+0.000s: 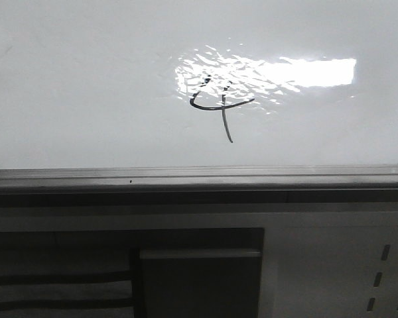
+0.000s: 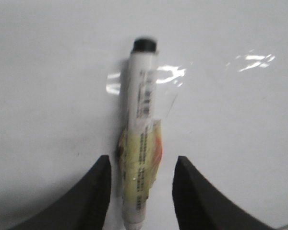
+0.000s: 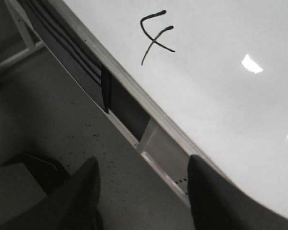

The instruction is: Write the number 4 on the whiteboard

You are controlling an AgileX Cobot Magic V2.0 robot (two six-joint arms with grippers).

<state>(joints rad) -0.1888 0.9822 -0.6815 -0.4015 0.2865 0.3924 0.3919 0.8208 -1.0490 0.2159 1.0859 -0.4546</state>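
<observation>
— Where did the number 4 [image 1: 220,106] sit?

— It lay on the whiteboard [image 1: 86,86], partly over the bright light reflection [image 1: 305,71], above the grey edge rail [image 1: 199,177]. It looked finished: an open curved top, a crossbar and a long tail. The right wrist view showed it too, well apart from the right gripper [image 3: 144,191], whose fingers stood spread and held nothing.

— And the marker [image 2: 141,129]?

— In the left wrist view it lay between the fingers of the left gripper [image 2: 140,191], black cap pointing away, a yellowish label wrapped round its barrel. Gaps showed on both sides, so the fingers appeared released rather than clamped on it; whether it rested on the board or hung by something unseen could not be told.

— How would it handle?

— Probably light, stiff and smooth, so apt to slip or roll. The labelled middle of the barrel seemed the best place to grip. The fresh ink would likely smear if brushed.
</observation>
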